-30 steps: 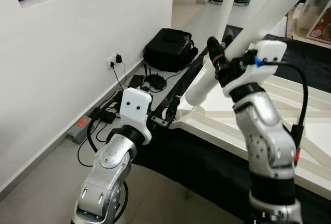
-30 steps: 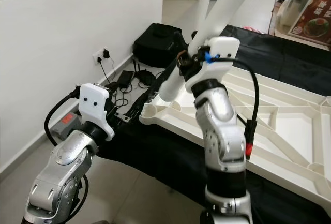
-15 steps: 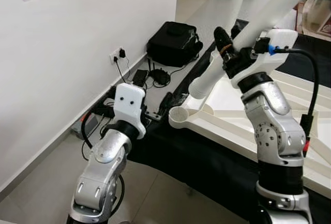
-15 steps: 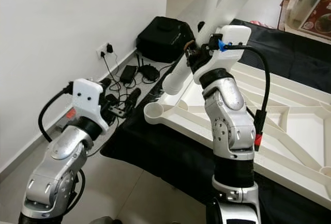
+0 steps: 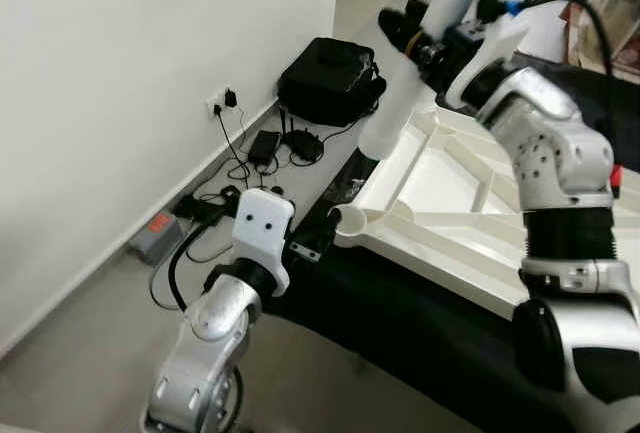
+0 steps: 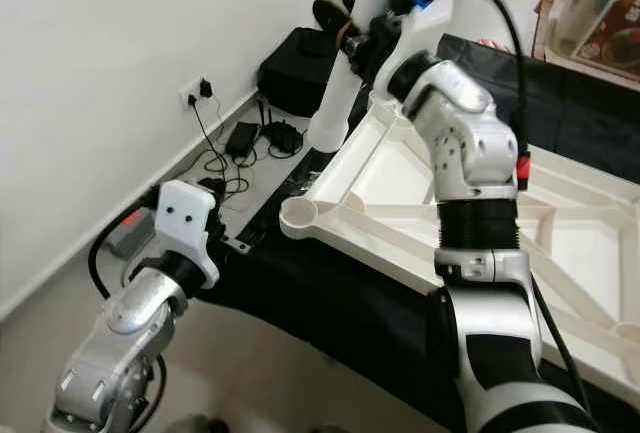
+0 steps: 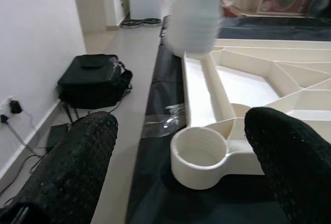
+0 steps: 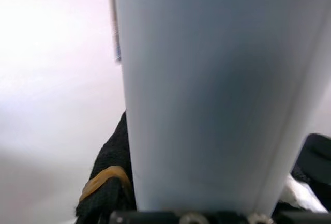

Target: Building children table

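Right pincer (image 5: 420,38) clamped around white table leg (image 5: 395,113); left pincer (image 7: 176,151) spread wide, holding nothing.

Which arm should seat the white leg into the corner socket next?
The right, probably. The right gripper is shut on the white leg, whose lower end hangs above and beyond the corner socket of the tabletop. The left gripper is open, low near the socket, holding nothing.
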Controlling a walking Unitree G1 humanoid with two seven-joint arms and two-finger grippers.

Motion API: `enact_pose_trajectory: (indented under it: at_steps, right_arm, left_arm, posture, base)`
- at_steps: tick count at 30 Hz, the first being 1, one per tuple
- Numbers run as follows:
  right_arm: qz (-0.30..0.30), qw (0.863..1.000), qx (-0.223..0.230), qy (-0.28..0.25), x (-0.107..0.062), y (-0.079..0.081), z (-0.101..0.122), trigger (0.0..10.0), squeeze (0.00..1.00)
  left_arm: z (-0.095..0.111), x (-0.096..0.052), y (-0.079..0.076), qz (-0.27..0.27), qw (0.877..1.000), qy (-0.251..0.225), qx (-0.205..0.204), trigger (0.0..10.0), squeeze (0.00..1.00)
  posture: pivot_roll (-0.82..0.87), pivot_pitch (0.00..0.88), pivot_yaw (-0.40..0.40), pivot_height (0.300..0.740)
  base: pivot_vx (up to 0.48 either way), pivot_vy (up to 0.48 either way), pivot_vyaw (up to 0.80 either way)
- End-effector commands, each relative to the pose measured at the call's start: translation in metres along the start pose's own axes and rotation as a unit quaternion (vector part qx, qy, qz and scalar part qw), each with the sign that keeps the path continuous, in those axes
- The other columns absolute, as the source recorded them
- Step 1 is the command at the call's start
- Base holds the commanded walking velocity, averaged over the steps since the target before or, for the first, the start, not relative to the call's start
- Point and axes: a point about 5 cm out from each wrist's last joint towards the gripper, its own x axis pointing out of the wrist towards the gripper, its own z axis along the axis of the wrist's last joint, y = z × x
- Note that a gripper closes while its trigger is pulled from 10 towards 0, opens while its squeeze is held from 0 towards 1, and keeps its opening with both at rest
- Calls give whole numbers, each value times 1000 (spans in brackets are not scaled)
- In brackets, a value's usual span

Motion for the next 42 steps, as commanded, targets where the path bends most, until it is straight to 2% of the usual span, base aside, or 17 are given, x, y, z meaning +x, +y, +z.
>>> enact_pose_trajectory:
  at_steps: [1,2,3,5,8,16,19,20,26,33,38,42]
  right_arm:
    - [121,992,-2,20,6,15,-4,10000,0]
    - [121,992,-2,20,6,15,-4,10000,0]
    - [164,986,-4,26,5,20,-7,10000,0]
    - [164,986,-4,26,5,20,-7,10000,0]
    - [259,965,23,32,-3,23,-12,10000,0]
    - [306,950,50,33,-6,15,-16,10000,0]
    - [305,950,50,38,-6,14,-19,10000,0]
    - [288,955,43,49,-6,11,-27,10000,0]
    - [271,961,33,46,-6,7,-35,10000,0]
    - [272,961,29,39,-7,4,-35,10000,0]
    - [291,955,27,43,-24,2,-45,10000,0]
    - [295,954,25,46,-30,2,-50,10000,0]
  left_arm:
    - [-3,-6,-3,-4,1000,13,6,10000,0]
    - [-3,-6,-3,-4,1000,13,6,10000,0]
    - [-4,-7,-3,-4,1000,14,4,10000,0]
    - [-4,-7,-3,-4,1000,14,4,10000,0]
    - [-3,-11,-3,-2,1000,19,2,10000,0]
    - [-2,-14,-4,-4,1000,22,3,10000,0]
    - [-2,-14,-5,-5,1000,22,4,10000,0]
    - [-1,-14,-5,-5,1000,21,7,10000,0]
    - [1,-15,-8,-9,1000,22,9,10000,0]
    - [1,-16,-9,-11,1000,23,10,10000,0]
    - [2,-17,-8,-13,1000,26,12,10000,0]
    - [2,-17,-9,-14,999,26,12,10000,0]
  posture:
    - [119,146,-101,740]
    - [119,146,-101,740]
    - [121,148,-101,740]
    - [121,148,-101,740]
    - [140,165,-97,740]
    - [144,164,-93,740]
    - [147,161,-94,740]
    - [154,160,-93,740]
    - [164,168,-84,740]
    - [166,170,-84,740]
    - [167,190,-75,740]
    - [167,194,-70,740]
  base:
    - [0,0,0]
    - [0,0,0]
    - [0,0,0]
    - [0,0,0]
    - [0,0,0]
    - [0,0,0]
    - [0,0,0]
    - [0,0,0]
    - [0,0,0]
    - [0,0,0]
    - [0,0,0]
    - [0,0,0]
